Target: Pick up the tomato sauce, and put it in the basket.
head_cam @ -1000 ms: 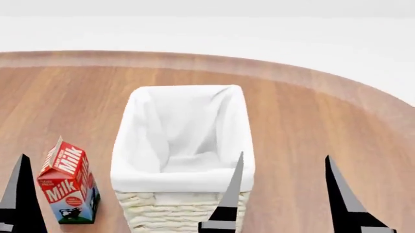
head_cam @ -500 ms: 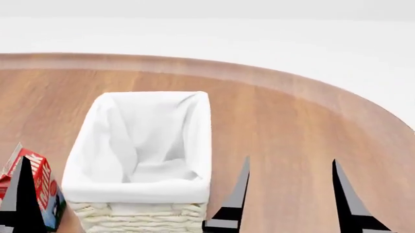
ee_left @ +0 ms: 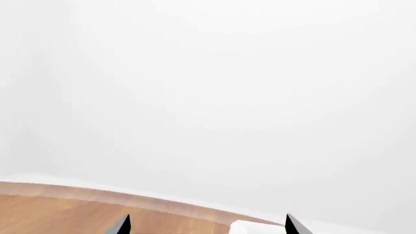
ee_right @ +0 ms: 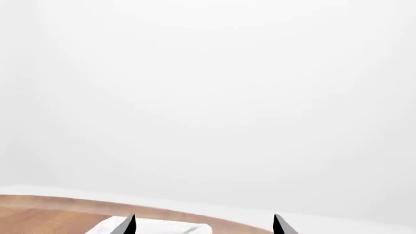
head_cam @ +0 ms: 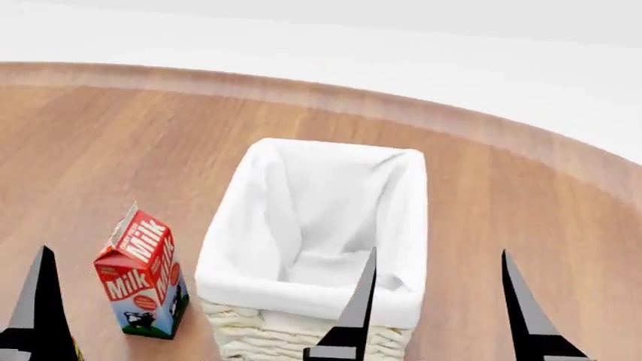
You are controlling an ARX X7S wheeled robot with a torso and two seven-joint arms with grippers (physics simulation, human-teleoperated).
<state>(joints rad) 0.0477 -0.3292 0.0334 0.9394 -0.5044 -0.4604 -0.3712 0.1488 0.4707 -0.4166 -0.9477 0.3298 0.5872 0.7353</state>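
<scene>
The tomato sauce can is out of view in every frame. The basket (head_cam: 233, 226), cream wicker lined with white cloth, stands in the middle of the wooden table in the head view and holds nothing that shows. A corner of it shows in the right wrist view (ee_right: 156, 228). My right gripper (head_cam: 441, 316) is open and empty, its left finger in front of the basket's near right corner. My left gripper (ee_left: 206, 226) is open and empty; only one finger (head_cam: 40, 308) shows in the head view, near the bottom left.
A red, white and blue milk carton (head_cam: 140, 278) stands upright just left of the basket. The table's curved far edge (head_cam: 452, 120) runs across the back, with white floor beyond. Both wrist views show mostly blank white background.
The head view has swung: the basket shifted from left of centre back to the middle, and the milk carton is in full view again. Both grippers stay open.
</scene>
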